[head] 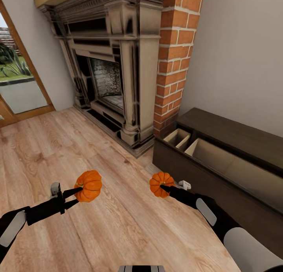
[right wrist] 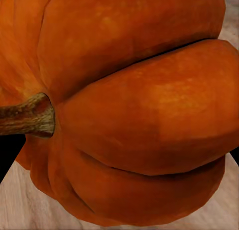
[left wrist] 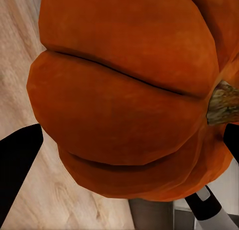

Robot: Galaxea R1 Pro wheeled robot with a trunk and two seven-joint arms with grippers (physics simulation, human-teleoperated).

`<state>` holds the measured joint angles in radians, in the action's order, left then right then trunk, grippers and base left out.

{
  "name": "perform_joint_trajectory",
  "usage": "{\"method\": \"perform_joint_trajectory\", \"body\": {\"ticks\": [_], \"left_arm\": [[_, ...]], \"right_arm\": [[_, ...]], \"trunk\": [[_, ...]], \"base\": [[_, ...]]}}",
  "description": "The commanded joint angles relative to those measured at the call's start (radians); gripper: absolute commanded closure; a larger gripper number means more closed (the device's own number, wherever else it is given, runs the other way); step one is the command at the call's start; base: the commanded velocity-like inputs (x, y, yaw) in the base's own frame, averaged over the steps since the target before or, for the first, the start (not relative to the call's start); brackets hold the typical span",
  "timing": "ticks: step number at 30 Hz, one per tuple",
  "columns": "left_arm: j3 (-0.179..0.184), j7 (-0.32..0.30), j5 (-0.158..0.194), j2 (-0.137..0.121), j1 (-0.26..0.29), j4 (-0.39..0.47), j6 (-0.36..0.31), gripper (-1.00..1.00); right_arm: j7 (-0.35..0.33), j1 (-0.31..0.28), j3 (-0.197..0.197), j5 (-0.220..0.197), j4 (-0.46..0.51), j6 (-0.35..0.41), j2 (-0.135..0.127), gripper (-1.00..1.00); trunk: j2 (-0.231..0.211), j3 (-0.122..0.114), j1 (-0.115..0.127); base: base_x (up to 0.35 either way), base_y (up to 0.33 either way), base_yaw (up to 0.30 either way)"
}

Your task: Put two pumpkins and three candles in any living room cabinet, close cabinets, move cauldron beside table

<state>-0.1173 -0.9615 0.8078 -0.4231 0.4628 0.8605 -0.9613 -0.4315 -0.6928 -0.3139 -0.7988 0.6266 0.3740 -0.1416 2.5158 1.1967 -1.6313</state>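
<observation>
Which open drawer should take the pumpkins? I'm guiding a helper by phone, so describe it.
Find the brick column beside the fireplace. The long dark-brown cabinet starts right there, its drawers pulled open. Unlike the dark fronts, they show pale beige insides.

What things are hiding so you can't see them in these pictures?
- Left gripper: head view, upper fingertip hides part of its pumpkin.
- Right gripper: head view, a fingertip covers part of its pumpkin.
- Cabinet: cut off by the head view's right edge; its front panel hides the open drawers' bottoms.
- Floor: mostly blocked by pumpkin in both wrist views.
</observation>
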Motion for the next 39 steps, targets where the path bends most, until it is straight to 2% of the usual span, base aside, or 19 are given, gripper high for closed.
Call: {"method": "perform_joint_trajectory", "body": {"ticks": [1, 7, 25, 39], "left_arm": [[-0.001, -0.002, 0.001, 0.0, 0.0, 0.0, -0.004, 1.0], [-0.001, -0.002, 0.001, 0.0, 0.0, 0.0, -0.005, 1.0], [-0.001, -0.002, 0.0, 0.0, 0.0, 0.0, -0.005, 1.0], [-0.001, -0.003, 0.002, 0.001, 0.0, 0.0, -0.005, 1.0]], "right_arm": [[0.003, -0.001, -0.004, -0.008, 0.001, 0.003, -0.001, 1.0], [0.001, -0.001, -0.004, -0.008, 0.0, 0.003, -0.001, 1.0], [0.0, -0.001, -0.004, -0.008, -0.001, 0.002, -0.001, 1.0], [-0.001, -0.001, -0.002, -0.009, -0.001, 0.001, -0.001, 1.0]], "trunk": [[0.0, 0.001, 0.0], [0.0, 0.001, 0.0], [0.0, 0.001, 0.0], [0.0, 0.001, 0.0]], "base": [[0.004, 0.012, 0.0], [0.001, 0.003, -0.173], [0.0, 0.074, -0.286], [0.0, 0.008, -0.289]]}}
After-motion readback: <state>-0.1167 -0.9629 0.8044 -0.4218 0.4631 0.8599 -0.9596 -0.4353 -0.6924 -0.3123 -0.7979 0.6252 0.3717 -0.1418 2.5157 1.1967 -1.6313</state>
